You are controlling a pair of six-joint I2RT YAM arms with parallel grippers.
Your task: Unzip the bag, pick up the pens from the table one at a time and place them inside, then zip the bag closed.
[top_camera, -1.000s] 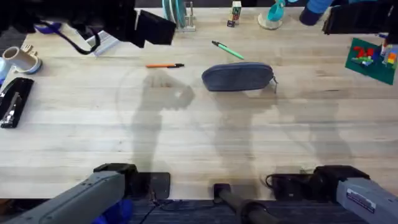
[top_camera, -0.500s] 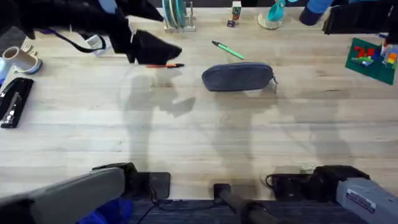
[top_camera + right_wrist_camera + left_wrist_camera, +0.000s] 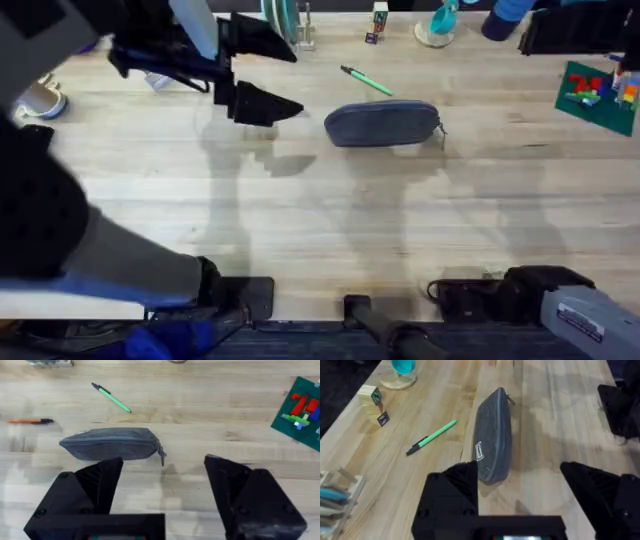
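1. The counter carries the bag, lying zipped shut, so opening it comes first.
2. The left pincer hangs spread wide just beside the bag's blunt end; I'd pin that end down.
3. The right pincer is wide open, nearer its base than the bag; it should take the zipper pull.
4. The green pen lies just beyond the bag, the orange pen off its blunt end.
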